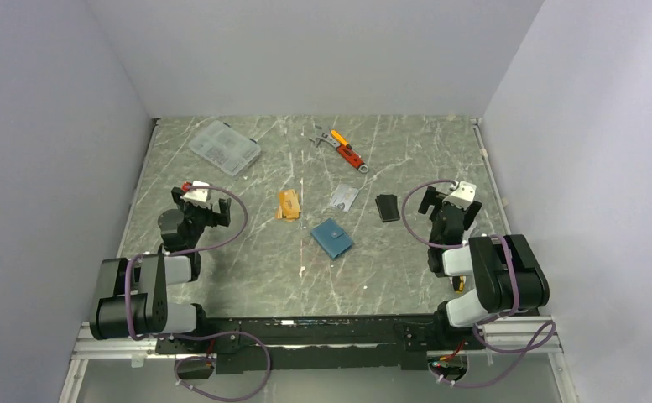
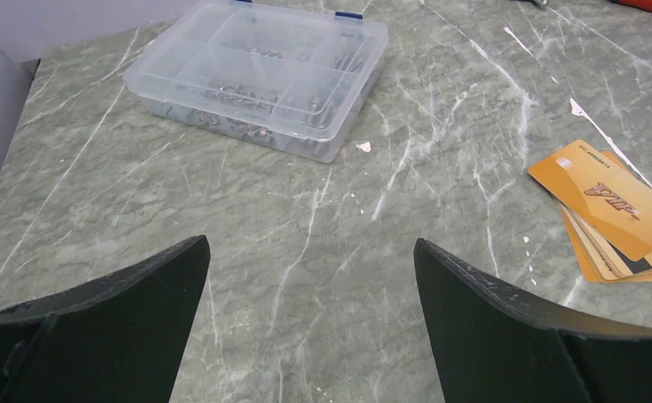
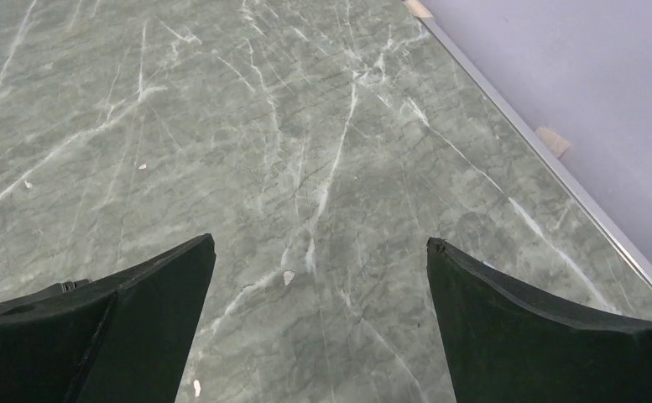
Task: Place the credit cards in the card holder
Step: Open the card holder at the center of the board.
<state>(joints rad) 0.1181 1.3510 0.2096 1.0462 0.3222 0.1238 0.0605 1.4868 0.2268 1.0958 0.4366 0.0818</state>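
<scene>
Left end effector (image 2: 312, 277) and right end effector (image 3: 320, 277): jaws apart, empty. Orange credit cards (image 1: 288, 204) fanned mid-counter (image 1: 247, 277), silver card (image 1: 345, 197) beside. Teal card holder (image 1: 332, 238) toward front edge, looked closed. Likely best: open holder first, pinch top card by edge.

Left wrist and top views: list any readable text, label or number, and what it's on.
"VIP": on the top orange card of the fanned stack.
Small printed line near that card's upper edge: too small to read.
Silver-grey card: print is there, too small to read.
Clear parts box: no label visible.
Nothing else legible.
</scene>
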